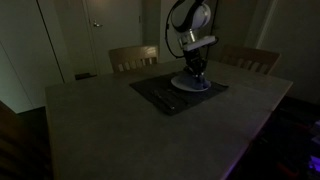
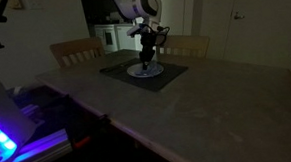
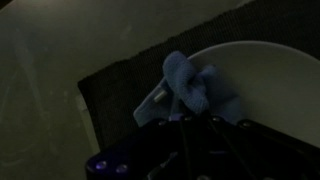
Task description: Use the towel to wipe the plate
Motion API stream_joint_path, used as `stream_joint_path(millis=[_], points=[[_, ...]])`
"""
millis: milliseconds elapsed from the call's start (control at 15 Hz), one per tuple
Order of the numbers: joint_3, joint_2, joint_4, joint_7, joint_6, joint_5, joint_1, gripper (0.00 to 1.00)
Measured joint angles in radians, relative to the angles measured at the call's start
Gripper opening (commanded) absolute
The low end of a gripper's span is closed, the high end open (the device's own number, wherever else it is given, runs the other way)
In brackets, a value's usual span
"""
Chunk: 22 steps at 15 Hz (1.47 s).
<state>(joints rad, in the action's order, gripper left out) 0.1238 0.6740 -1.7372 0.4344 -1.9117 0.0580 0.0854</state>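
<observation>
Currently, step: wiping, blue towel (image 3: 192,85) down on white plate (image 3: 270,75).
Fingers (image 1: 196,72): clamped on towel.
Next: lift towel off plate, carry it away.

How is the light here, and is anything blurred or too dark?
Both exterior views are dim; in an exterior view a purple glow lights the corner. Wrist view is dark and soft: towel and plate show, the gripper nearly black.

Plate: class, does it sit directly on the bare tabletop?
No, in the wrist view the plate rests on a dark placemat.
</observation>
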Motion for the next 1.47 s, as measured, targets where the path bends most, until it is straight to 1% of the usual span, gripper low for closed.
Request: stream_joint_path(millis=[133, 333, 600, 1000, 1200, 1467], points=[[-0.017, -0.024, -0.009, -0.004, 0.007, -0.016, 0.001, 0.02], [-0.054, -0.051, 0.017, -0.048, -0.028, -0.064, -0.001, 0.02], [-0.074, -0.048, 0.118, -0.112, -0.063, -0.070, -0.001, 0.02], [-0.100, 0.013, 0.325, -0.223, -0.060, -0.051, 0.007, 0.02], [-0.126, 0.068, 0.426, -0.246, -0.045, -0.026, 0.042, 0.02], [-0.142, 0.146, 0.511, -0.246, -0.032, -0.003, 0.108, 0.02]])
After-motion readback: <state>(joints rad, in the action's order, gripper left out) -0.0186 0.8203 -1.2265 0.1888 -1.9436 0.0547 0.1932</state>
